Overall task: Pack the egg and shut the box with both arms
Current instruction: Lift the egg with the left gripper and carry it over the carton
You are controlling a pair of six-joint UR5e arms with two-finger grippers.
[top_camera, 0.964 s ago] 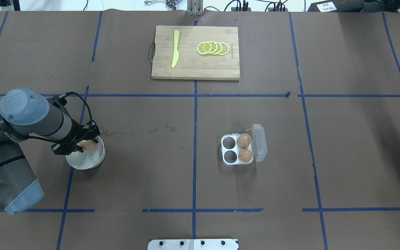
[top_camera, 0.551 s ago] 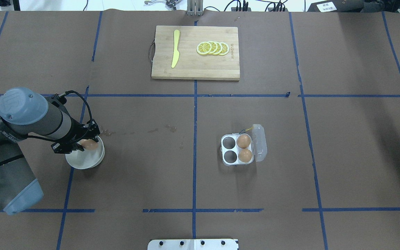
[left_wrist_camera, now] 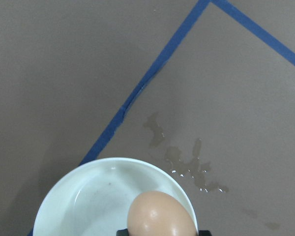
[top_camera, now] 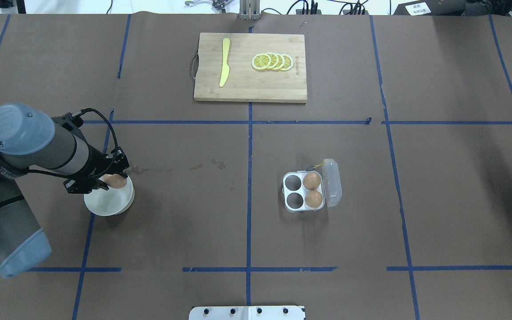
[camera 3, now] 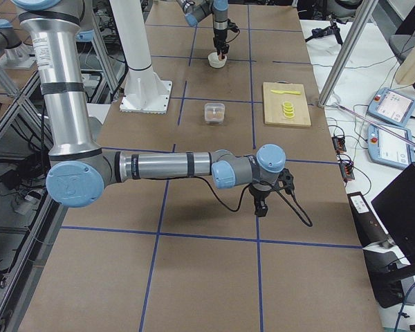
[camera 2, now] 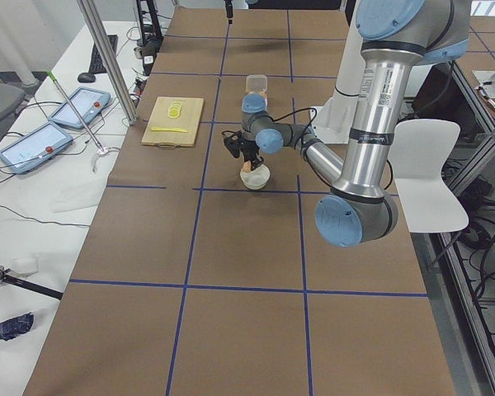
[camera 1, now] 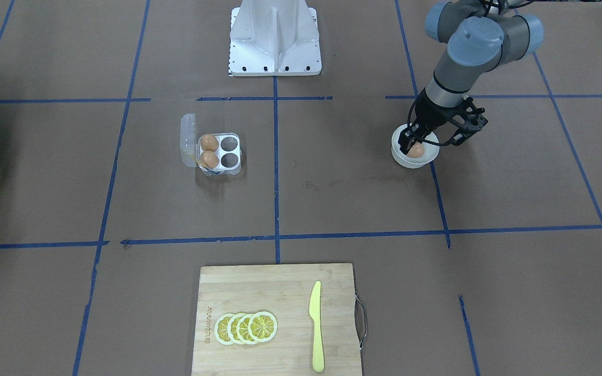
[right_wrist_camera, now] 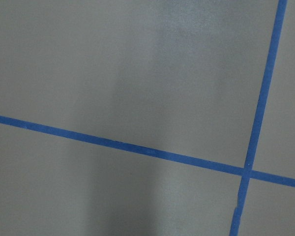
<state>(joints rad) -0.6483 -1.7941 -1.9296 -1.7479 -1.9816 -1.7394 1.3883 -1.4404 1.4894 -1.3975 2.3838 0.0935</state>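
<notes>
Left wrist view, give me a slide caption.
Smooth orange-brown egg held just above a round white bowl.

- My left claw (top_camera: 107, 182), clamped on the egg (left_wrist_camera: 161, 215), hangs over the white bowl (top_camera: 105, 205), near its rim.
- Bowl to box (top_camera: 303, 192): open table (top_camera: 185, 213), with only flat tape lines and a wet stain (top_camera: 218, 164) on it.
- Box: the two cells facing the bowl gape open. Two eggs (top_camera: 312, 181) fill the far pair. The lid (top_camera: 332, 182) is swung out on the far side, off that approach.
- Cutting board (top_camera: 242, 89) sits well apart, across the table.
- Right claw (camera 3: 258, 207) hangs low, well apart from the box.
</notes>
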